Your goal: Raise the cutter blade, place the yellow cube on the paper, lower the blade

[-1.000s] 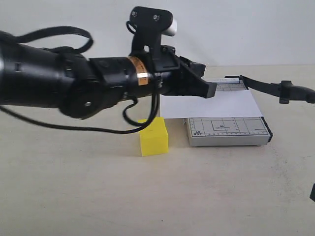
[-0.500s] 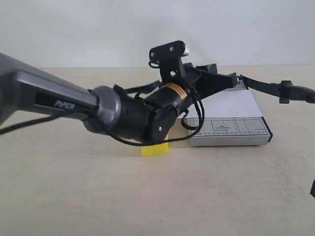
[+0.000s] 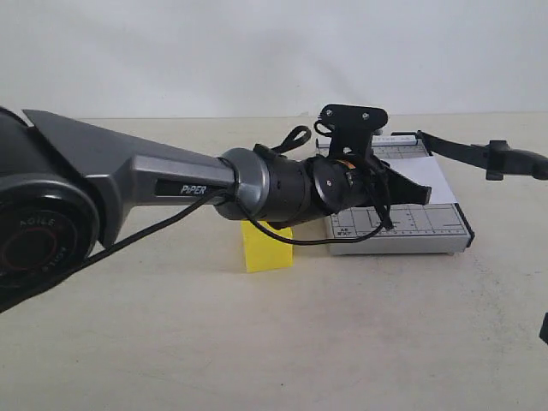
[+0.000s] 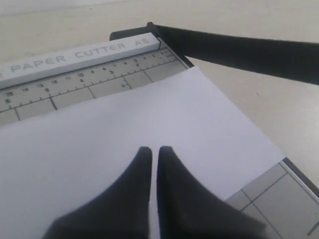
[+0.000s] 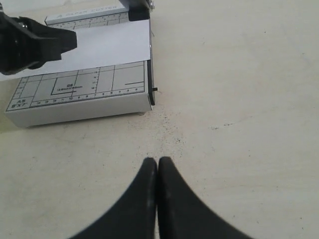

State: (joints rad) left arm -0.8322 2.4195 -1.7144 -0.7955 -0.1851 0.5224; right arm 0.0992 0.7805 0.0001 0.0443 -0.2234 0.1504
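- The left gripper [image 4: 154,149] has its two black fingers [image 4: 129,199] drawn together with only a hairline slit between them, and they hold nothing.
- Right under those tips lies the paper [image 4: 124,129], flat on the board. I cannot tell whether the tips touch the sheet.
- Around the sheet, the grey cutter board [image 3: 402,231] shows its gridded face. Its white ruler strip lies beyond the fingertips.
- The cutter blade [image 4: 239,50] starts at the hinge on the far corner, ahead of the tips. It runs off to the side, lifted clear of the board's edge, with its thick handle out past the board.
- The yellow cube [image 3: 267,248] sits on the table [image 3: 257,342] well behind the left fingers. It is under the forearm, just beside the board and off the paper.
- The right gripper [image 5: 157,160] has its fingers pressed tight together and is empty, over bare table. The board's near corner lies ahead of its tips, apart from them.
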